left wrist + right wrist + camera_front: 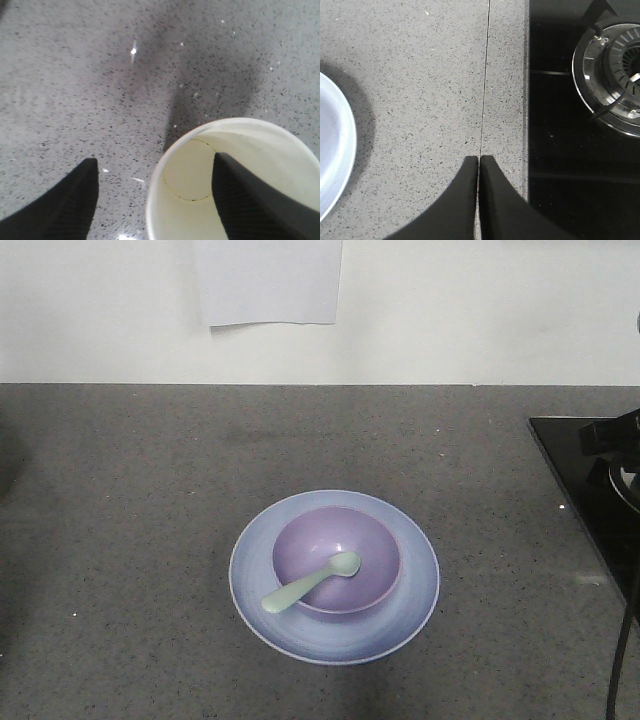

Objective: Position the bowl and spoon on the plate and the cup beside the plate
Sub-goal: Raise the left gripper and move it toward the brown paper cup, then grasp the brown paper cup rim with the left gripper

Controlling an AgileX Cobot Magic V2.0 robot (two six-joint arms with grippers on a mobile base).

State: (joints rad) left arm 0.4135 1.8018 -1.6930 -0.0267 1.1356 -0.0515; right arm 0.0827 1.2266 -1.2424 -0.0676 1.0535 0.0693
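- The counter (130, 540) is grey speckled stone; a black hob (580, 125) with a burner lies just right of the right gripper (479, 165)
- The plate (334, 576) sits mid-counter, its rim showing well left of the right fingers (460, 205)
- The bowl (337, 560) stands on the plate, with the spoon (312, 582) lying in it, handle over the near-left rim
- The cup (235, 180) stands upright at the left gripper (155, 192); one finger (250, 200) is inside it, the other (65, 205) outside, apart from the wall
- Left fingers spread, straddling the cup wall, not yet pinching; right fingers pressed together, holding nothing
- Thin paper is likely light and easily crushed; pinch the wall gently just under the stiffer rim
- Cup not seen in the front view, so its distance from the plate is unclear
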